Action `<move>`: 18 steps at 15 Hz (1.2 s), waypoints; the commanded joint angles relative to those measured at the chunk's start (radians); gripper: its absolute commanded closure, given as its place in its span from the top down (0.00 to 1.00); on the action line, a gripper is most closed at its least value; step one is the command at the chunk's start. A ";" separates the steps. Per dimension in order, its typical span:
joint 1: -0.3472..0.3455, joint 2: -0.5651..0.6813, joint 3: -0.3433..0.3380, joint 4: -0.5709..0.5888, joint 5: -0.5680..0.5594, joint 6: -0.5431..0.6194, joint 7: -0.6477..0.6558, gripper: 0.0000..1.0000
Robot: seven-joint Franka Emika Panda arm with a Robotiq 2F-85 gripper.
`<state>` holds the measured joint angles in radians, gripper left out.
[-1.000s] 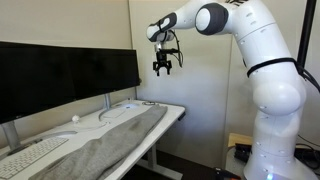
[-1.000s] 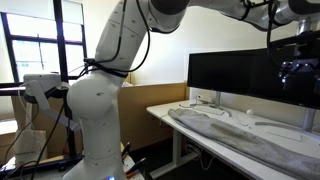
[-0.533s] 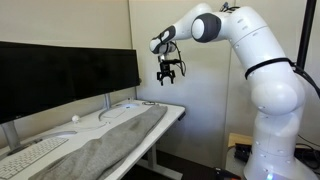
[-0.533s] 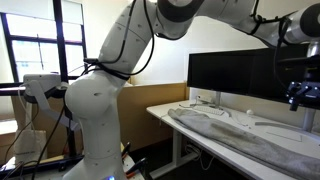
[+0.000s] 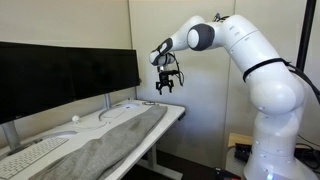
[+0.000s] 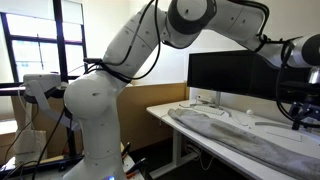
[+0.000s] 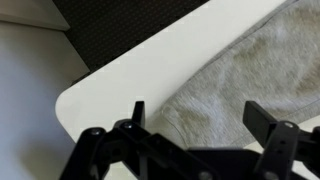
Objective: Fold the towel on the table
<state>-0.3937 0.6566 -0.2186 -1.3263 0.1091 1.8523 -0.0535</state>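
The towel (image 5: 100,145) (image 6: 230,130) is a long grey-brown fuzzy cloth lying flat along the white table (image 5: 172,110) (image 6: 160,110). My gripper (image 5: 166,89) (image 6: 299,118) hangs open in the air above the table's far end, well clear of the cloth. In the wrist view the open gripper (image 7: 200,112) looks down on the towel's end (image 7: 240,75) near the table's rounded corner (image 7: 75,100), with nothing between the fingers.
Black monitors (image 5: 60,75) (image 6: 235,72) stand along the back of the table. A white keyboard (image 5: 28,157) and a small white ball (image 5: 75,119) lie between monitors and towel. Dark carpet (image 7: 120,30) lies below the table edge.
The arm has lowered and drawn the gripper down toward the far end of the table. The jaws stayed open and the towel has not moved.
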 commanded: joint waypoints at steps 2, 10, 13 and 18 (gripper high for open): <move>-0.033 0.048 0.016 0.026 0.010 0.097 -0.030 1.00; -0.062 0.097 0.029 -0.019 0.033 0.321 -0.041 1.00; -0.072 0.118 0.045 -0.033 0.037 0.400 -0.044 1.00; -0.085 0.147 0.078 -0.037 0.036 0.473 -0.052 1.00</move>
<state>-0.4564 0.8093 -0.1701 -1.3360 0.1163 2.2754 -0.0569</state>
